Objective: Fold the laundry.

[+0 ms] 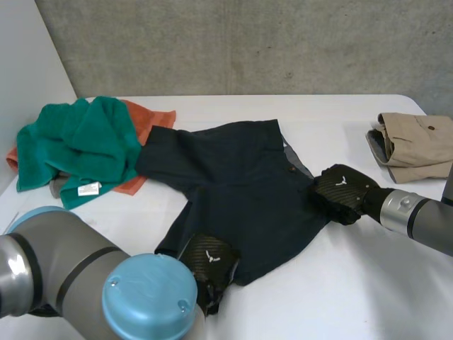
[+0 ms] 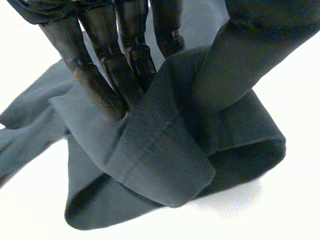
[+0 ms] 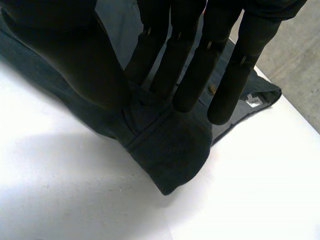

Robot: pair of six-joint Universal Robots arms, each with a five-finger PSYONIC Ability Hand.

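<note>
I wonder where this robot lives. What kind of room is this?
Probably a robot lab or test room, not a home. The wall is bare grey concrete, the white table is plain, and laundry lies out on it: dark shorts, a green towel, a folded beige garment.

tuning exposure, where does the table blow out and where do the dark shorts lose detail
Left wrist view: the white table is flat bright white, yet the dark navy fabric shorts show weave and seam clearly. Right wrist view: the right robot hand is near black against the shorts. Head view: even light, no glare.
</note>
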